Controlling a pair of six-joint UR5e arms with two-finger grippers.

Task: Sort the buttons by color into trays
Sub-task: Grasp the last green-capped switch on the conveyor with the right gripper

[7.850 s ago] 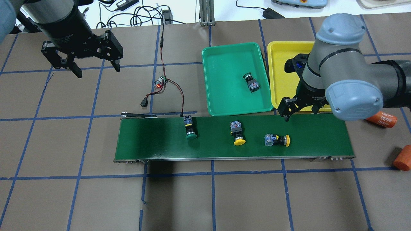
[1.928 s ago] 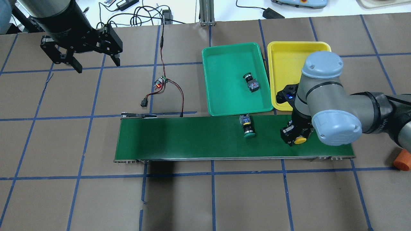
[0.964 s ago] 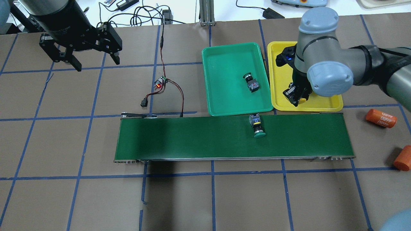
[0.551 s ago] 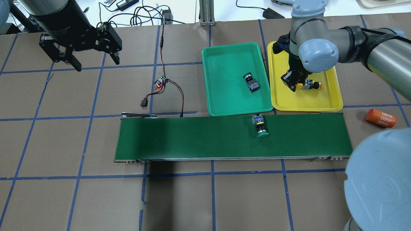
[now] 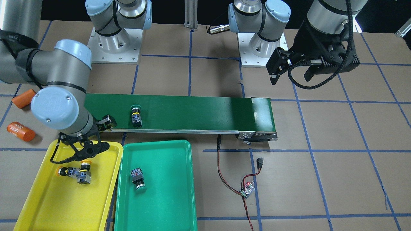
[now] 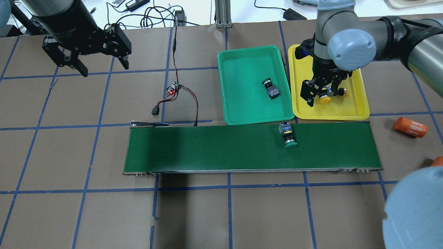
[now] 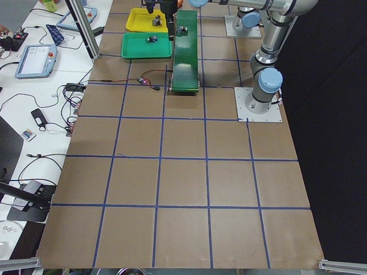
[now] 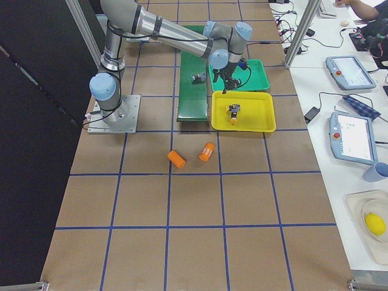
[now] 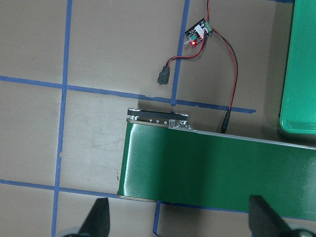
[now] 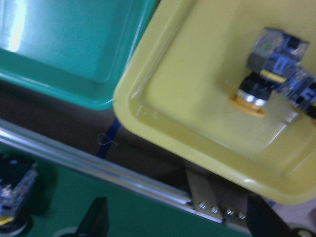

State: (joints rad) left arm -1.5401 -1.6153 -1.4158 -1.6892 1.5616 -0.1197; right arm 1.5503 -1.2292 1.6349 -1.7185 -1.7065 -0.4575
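- The lower third of the overhead view is mostly bare worktop (image 6: 221, 214), with plenty of room to move. The things crowd the upper right instead.
- There the green tray (image 6: 242, 69) and the yellow tray (image 6: 347, 110) stand just beside each other, close against the far edge of the conveyor belt (image 6: 207, 148).
- The right gripper (image 6: 322, 95) hangs over the lower left part of the yellow tray, its jaws spread wide and grasping nothing.
- Two yellow buttons (image 5: 78, 175) lie on their sides in the yellow tray, close together. In the overhead view one yellow cap shows between the gripper's fingers, lower down on the tray floor.
- A green button (image 6: 288, 135) lies on the belt toward its right end, by the edge nearest the trays. Its cap points away from them, and it is near the right gripper but apart from it.
- A second green button (image 6: 270, 89) lies on its side in the right part of the green tray.
- The left gripper (image 6: 104, 71) is in the upper left of the overhead view, released and empty above bare worktop. It is well apart from every button.
- Two orange cylinders (image 5: 21, 131) lie on the worktop beyond the belt's end by the yellow tray.
- A small circuit board (image 6: 173, 89) with a red light sits left of the green tray, its wires trailing to the belt.
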